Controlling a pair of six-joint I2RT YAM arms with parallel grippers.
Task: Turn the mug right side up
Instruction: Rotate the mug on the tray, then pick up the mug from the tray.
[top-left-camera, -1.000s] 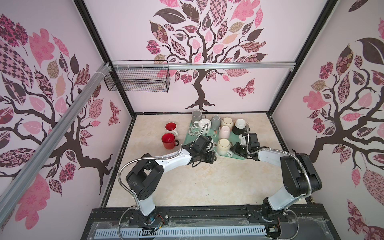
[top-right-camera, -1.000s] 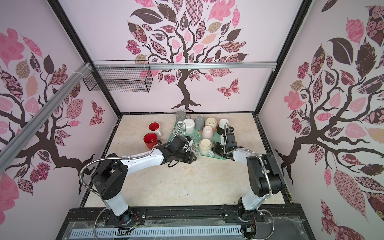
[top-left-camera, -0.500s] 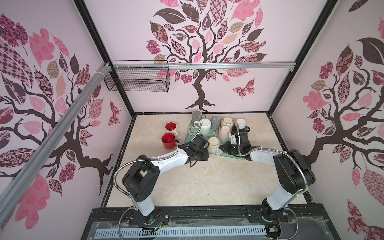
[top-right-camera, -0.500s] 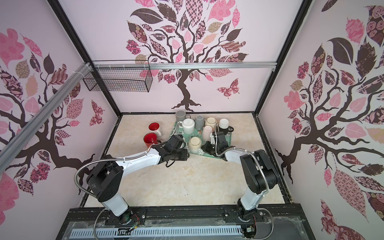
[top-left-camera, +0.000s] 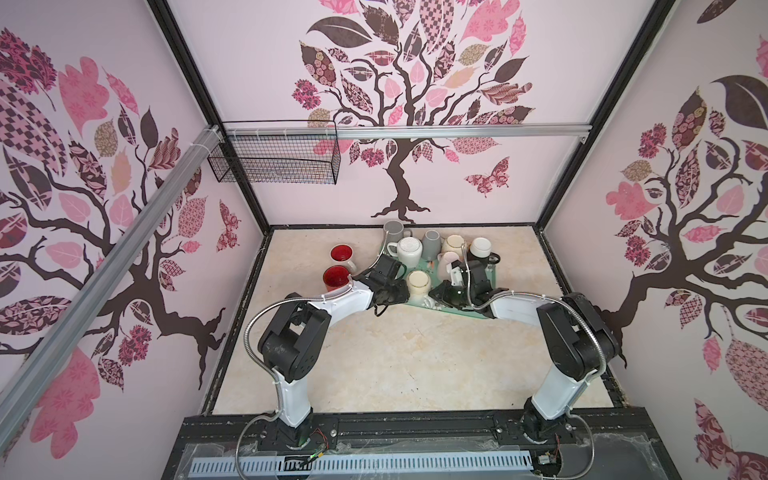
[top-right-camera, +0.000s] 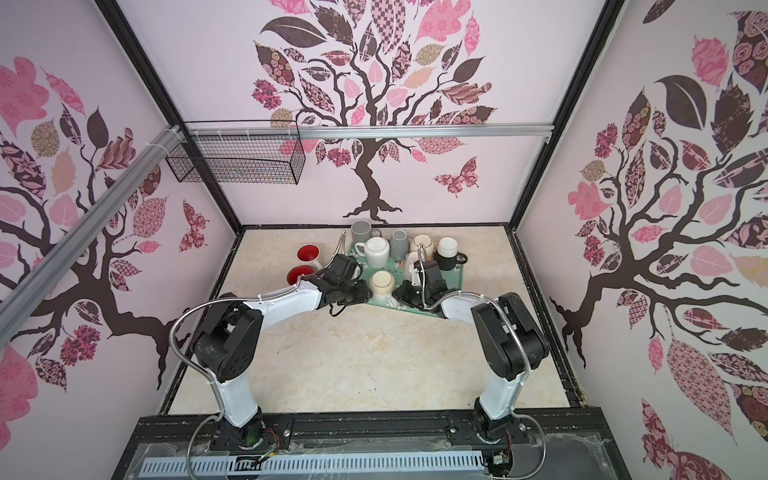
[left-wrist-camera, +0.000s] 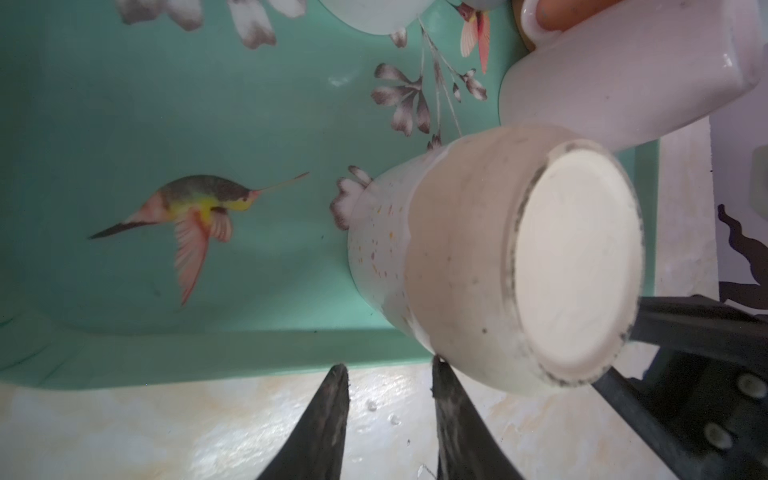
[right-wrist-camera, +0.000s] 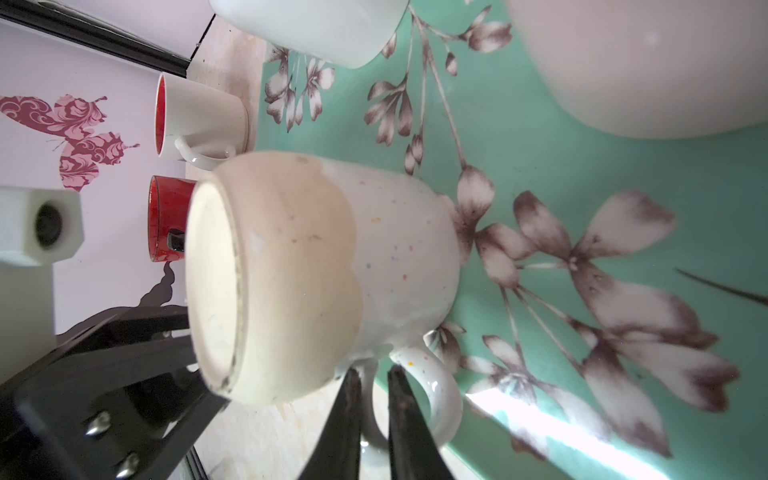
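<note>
The cream speckled mug (top-left-camera: 419, 284) (top-right-camera: 382, 283) stands upside down on the front of the green tray (top-left-camera: 493, 275), its pale base (left-wrist-camera: 577, 266) facing up. My right gripper (right-wrist-camera: 374, 372) (top-left-camera: 440, 295) is shut on the mug's handle (right-wrist-camera: 440, 386), close to where it joins the wall (right-wrist-camera: 332, 270). On the opposite side, my left gripper (left-wrist-camera: 390, 370) (top-left-camera: 392, 293) is open with nothing between its fingers. One of its fingertips (left-wrist-camera: 440, 368) touches the mug's side low down, over the tray's front edge.
Several other mugs crowd the tray behind: white (top-left-camera: 409, 251), grey (top-left-camera: 432, 243), pink (top-left-camera: 446, 259) and black-and-white (top-left-camera: 482, 249). Two red-lined mugs (top-left-camera: 341, 253) (top-left-camera: 336, 277) stand upright on the table left of the tray. A wire basket (top-left-camera: 274, 160) hangs on the back wall.
The right gripper has brought the cream mug leftward along the tray's front. The left gripper has backed off to the left with it, and its jaws have narrowed.
</note>
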